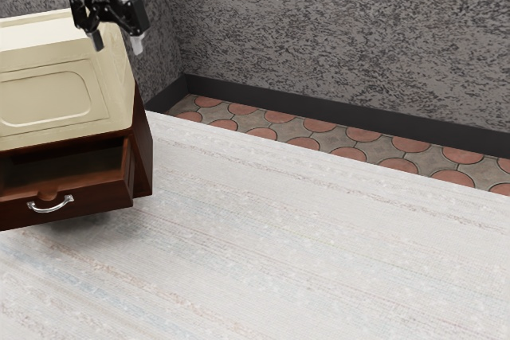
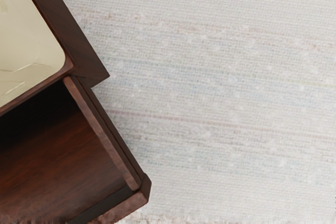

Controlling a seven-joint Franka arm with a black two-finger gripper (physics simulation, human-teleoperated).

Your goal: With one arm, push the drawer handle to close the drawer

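Gripper [image 1: 117, 44], black and two-fingered, hangs high near the cream-topped, dark-brown wooden cabinet [image 1: 144, 153], its fingers spread apart with nothing between them. Pulled out from the cabinet's lower part is a reddish-brown wooden drawer [image 1: 100, 199], standing open with its dark inside in view. On the drawer's front sits a curved, shiny silver metal handle [image 1: 50, 210], lower than the gripper and well apart from it. In the wrist view the drawer's side wall and front corner jut out past the cabinet's edge, over a pale woven surface [image 1: 319, 252] with faint coloured stripes. Beyond that surface, in the exterior view, run reddish round floor tiles [image 1: 348, 153], a dark baseboard [image 1: 319, 113] and a mottled grey wall [image 1: 343, 29].
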